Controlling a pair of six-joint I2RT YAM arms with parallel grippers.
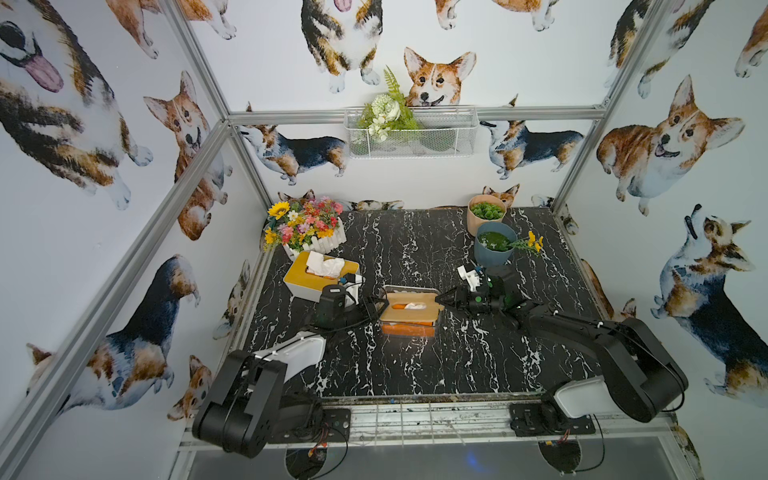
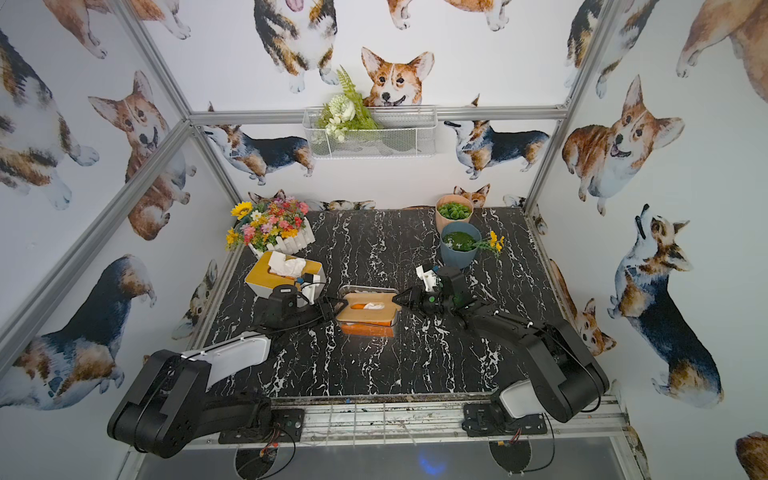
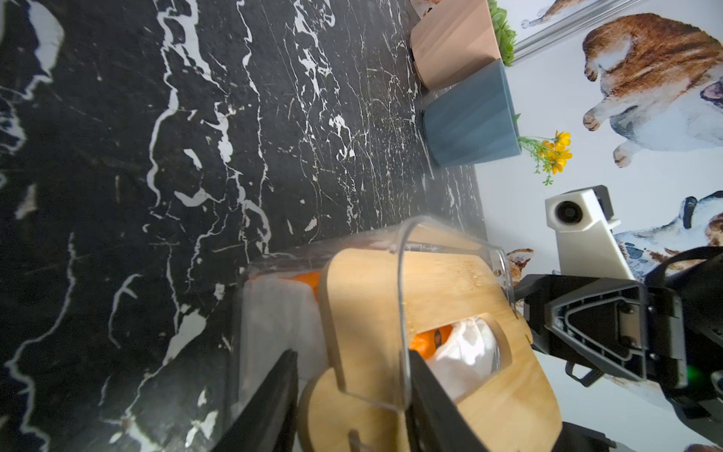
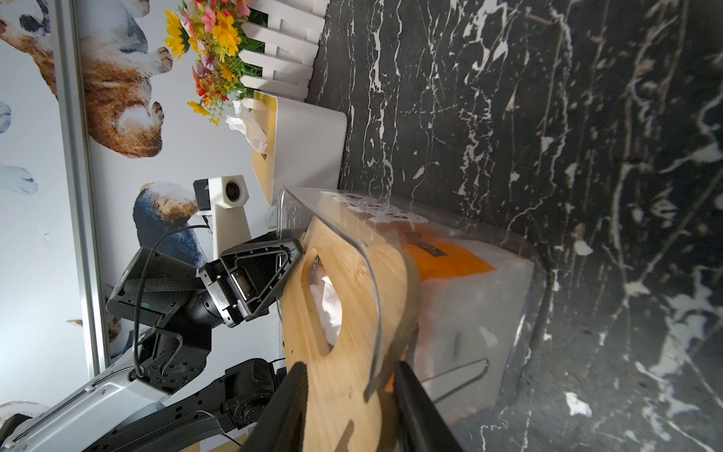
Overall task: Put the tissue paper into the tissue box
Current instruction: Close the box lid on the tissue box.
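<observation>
Closing bamboo lid [image 1: 411, 311] over tissue paper [image 1: 415, 306] in tissue box [image 1: 407, 329].
Left gripper [image 1: 381, 308] clamps lid end; right gripper's [image 1: 439, 300] hold unclear; next, likely press level.

Left arm [image 1: 249, 390] is based at the near-left corner of the tabletop [image 1: 415, 365], right arm [image 1: 623, 345] at the near-right corner. Both are folded low and reach in toward the tabletop's middle. Forearms run close to level, and both wrists are rolled onto their sides. Left gripper [image 1: 379, 306] and right gripper [image 1: 440, 300] point straight at each other, one at each end of the tissue box [image 1: 409, 329]. Left fingers [image 3: 274, 403] straddle their end, jaws partway closed and pressed onto it. Right fingers [image 4: 285, 411] straddle the opposite end; whether they're clamped or clear isn't readable.
</observation>
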